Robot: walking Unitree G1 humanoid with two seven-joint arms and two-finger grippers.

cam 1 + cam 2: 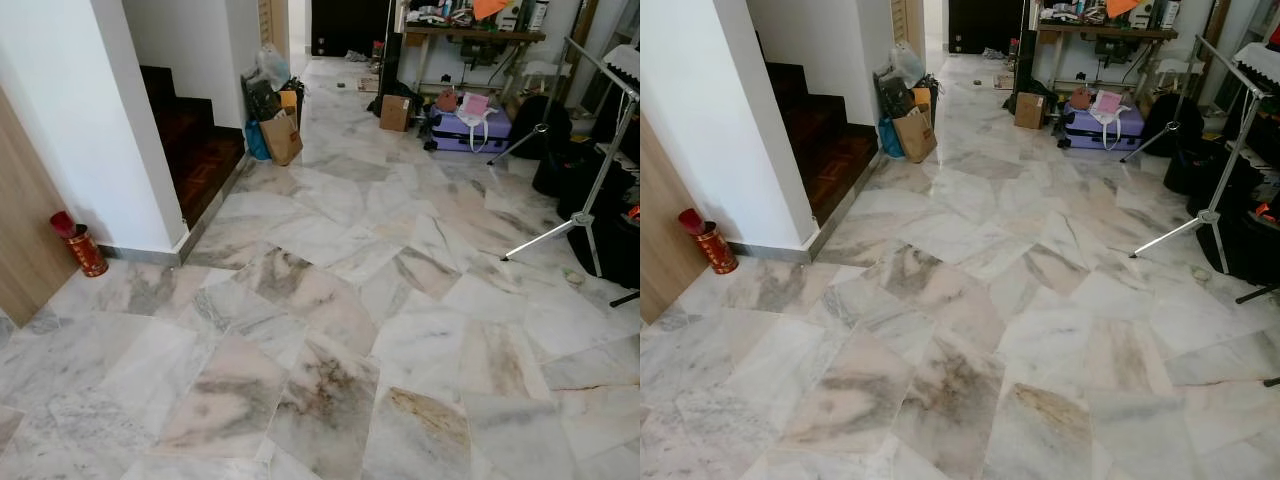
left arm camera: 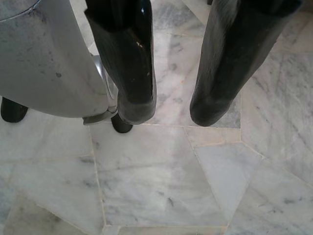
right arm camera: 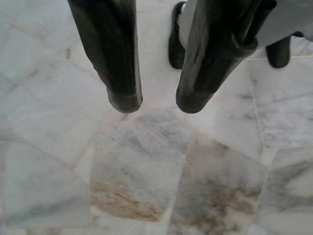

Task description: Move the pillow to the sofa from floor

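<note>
My left gripper (image 2: 173, 112) hangs over the marble floor (image 2: 161, 181), open, with only bare tile showing between its two black fingers (image 2: 132, 63). Beside it are my silver body and black feet. My right gripper (image 3: 160, 103) hangs the same way over pale veined tiles (image 3: 142, 171), open and holding nothing. Ahead, in the eye views, a wide stretch of marble floor (image 1: 330, 330) runs towards the back of the room.
A white wall corner (image 1: 120, 130) and dark wooden stairs (image 1: 195, 140) stand to the left, with a red tin (image 1: 82, 245) at the wall's foot. Paper bags (image 1: 280, 135) sit by the stairs. At the back right are a purple suitcase (image 1: 470, 128), a tripod stand (image 1: 590, 190) and black bags (image 1: 610, 245).
</note>
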